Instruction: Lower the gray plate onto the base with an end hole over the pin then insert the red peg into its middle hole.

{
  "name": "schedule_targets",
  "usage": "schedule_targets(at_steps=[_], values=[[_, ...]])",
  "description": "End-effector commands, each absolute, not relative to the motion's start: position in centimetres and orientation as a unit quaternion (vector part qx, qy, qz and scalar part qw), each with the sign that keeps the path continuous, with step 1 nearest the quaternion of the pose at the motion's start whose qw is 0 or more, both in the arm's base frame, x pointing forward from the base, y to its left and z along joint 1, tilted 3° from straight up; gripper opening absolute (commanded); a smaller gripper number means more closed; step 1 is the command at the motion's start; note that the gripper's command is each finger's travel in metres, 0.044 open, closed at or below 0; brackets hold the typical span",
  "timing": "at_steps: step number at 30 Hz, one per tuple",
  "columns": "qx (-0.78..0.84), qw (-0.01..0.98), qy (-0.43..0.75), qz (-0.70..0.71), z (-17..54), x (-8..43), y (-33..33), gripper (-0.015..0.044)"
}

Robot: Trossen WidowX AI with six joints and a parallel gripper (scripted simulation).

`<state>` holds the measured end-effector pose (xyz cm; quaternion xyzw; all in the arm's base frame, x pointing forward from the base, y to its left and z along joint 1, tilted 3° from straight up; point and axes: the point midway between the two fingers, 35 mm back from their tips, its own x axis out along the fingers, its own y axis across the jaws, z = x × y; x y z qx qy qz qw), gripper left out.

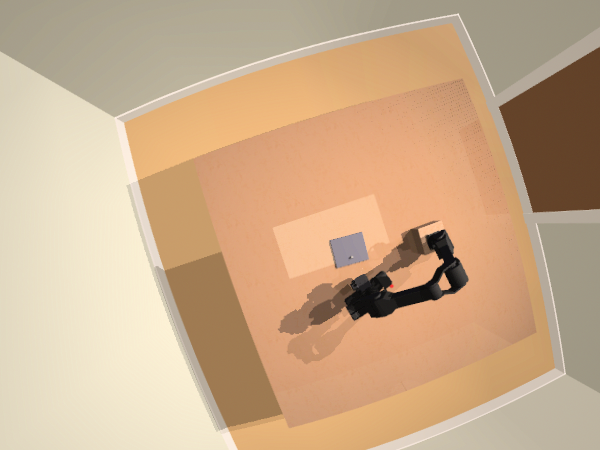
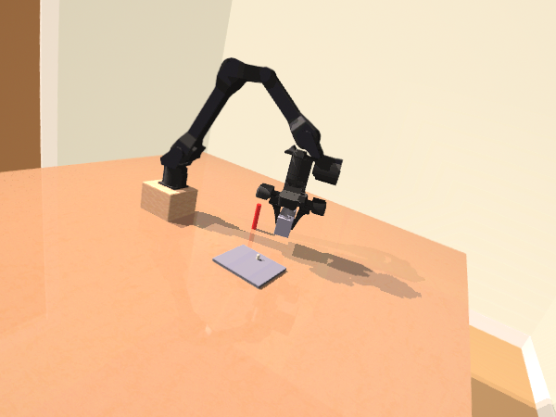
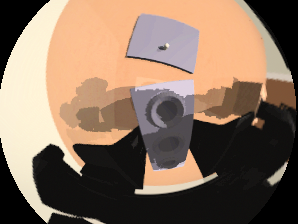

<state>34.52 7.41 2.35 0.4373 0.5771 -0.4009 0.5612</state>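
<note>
The gray plate (image 2: 283, 225) (image 3: 167, 131) is a narrow block with several round holes along it. My gripper (image 2: 285, 221) (image 3: 167, 124) is shut on it and holds it above the table, beside the base. The flat gray base (image 1: 345, 246) (image 2: 241, 266) (image 3: 150, 35) lies on the table, with its small pale pin (image 1: 351, 257) (image 2: 258, 256) (image 3: 167, 45) upright and uncovered. The red peg (image 2: 256, 217) stands upright close to the gripper; only a bit of the peg (image 1: 391, 286) shows in the top view, and the wrist view does not clearly show it.
The arm's wooden mounting block (image 1: 431, 229) (image 2: 168, 204) stands on the table (image 1: 300, 175) (image 2: 139, 334) on the far side of the peg from the gripper. The arm arches over the table between block and gripper. Arm shadows cross the table beside the base.
</note>
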Motion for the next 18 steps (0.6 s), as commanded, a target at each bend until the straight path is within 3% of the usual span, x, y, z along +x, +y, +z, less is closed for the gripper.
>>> schedule_targets(at_steps=[1, 18], values=[[0.438, 0.562, 0.577, -0.399, 3.4, 34.6, 7.3, 0.0000], [0.438, 0.562, 0.577, -0.399, 8.8, 33.7, 6.8, 0.0000]])
